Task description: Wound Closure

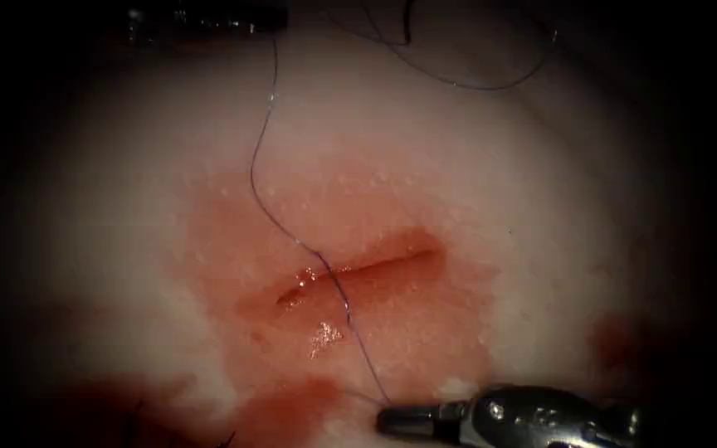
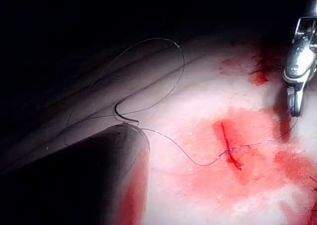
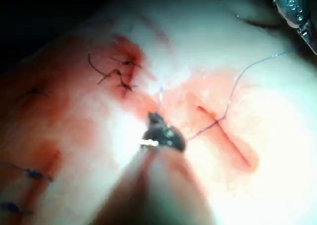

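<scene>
The right hand [image 1: 392,417] sits low beside the cut [image 1: 358,278], its tips pressed together on the thread [image 1: 259,158]. The thread crosses the cut in the tissue [image 1: 541,207] and runs up to the left hand [image 1: 209,21]; whether that one is spread or pressed together I cannot tell.

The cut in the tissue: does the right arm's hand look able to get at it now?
Probably yes. The right arm's hand, shut on the thread, lies close to the cut, with only bare tissue and that thread between them.
</scene>
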Robot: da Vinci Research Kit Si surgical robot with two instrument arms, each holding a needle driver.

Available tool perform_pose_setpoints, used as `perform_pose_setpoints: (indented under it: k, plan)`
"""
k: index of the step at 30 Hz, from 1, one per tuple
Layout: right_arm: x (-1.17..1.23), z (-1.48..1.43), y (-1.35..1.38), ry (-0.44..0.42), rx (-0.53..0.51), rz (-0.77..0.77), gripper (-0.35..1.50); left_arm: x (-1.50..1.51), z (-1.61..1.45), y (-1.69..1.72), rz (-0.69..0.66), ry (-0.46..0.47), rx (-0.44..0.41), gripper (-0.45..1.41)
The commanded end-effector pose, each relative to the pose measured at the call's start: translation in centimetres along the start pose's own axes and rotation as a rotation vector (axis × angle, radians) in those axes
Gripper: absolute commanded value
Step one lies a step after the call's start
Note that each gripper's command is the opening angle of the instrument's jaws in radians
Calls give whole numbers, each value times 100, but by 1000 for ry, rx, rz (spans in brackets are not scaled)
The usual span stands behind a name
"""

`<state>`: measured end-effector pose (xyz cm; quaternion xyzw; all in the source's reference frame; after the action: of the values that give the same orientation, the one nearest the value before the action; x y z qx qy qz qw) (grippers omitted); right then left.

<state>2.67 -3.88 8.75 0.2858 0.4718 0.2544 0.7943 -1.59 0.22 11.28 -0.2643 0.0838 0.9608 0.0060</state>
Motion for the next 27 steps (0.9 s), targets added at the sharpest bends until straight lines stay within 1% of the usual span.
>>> perform_pose_setpoints:
  k: [1, 3, 4, 5, 6, 7, 8, 11, 14, 15, 19, 20, 22, 25, 27]
  plan:
    - [6, 12, 7, 4, -1, -1, -35, 2, 7, -3, 0, 0, 3, -45]
    - [11, 24, 13, 0, 14, 1, -35, 3, -2, -3, -1, -8, 2, -45]
    - [12, 28, 14, 1, 20, 0, -6, 3, -4, -3, -1, -13, 4, -45]
    - [14, 30, 14, 3, 25, -1, 29, 3, -6, -2, -1, -15, 4, -45]
    - [15, 32, 14, 8, 30, -2, 59, 3, -9, -1, -1, -20, 6, -45]
    - [18, 32, 15, 16, 35, -1, 100, 2, -13, 1, -1, -26, 11, -45]
    - [19, 31, 15, 16, 36, 0, 105, 2, -16, 2, 1, -36, 9, -45]
    - [27, 24, 17, 20, 42, 6, 110, 1, -25, 6, 5, -73, 11, -45]
    - [37, 16, 20, 37, 56, 15, 125, 2, -32, 10, 15, -97, 2, -45]
    - [46, 10, 21, 44, 86, 19, 128, 2, -35, 13, 11, -112, 2, -45]
    - [62, -7, 23, 70, 132, 23, 130, 4, -45, 17, -9, -152, 4, -45]
    - [73, -23, 23, 96, 176, 22, 133, 5, -50, 18, -16, -155, 3, -45]
    - [86, -42, 24, 116, 199, 30, 133, 7, -56, 17, -24, -157, 1, -45]
    - [105, -68, 29, 146, 199, 27, 130, 12, -63, 17, -35, -159, -2, -45]
    - [129, -96, 41, 164, 188, 16, 130, 19, -70, 21, -41, -165, -3, -45]
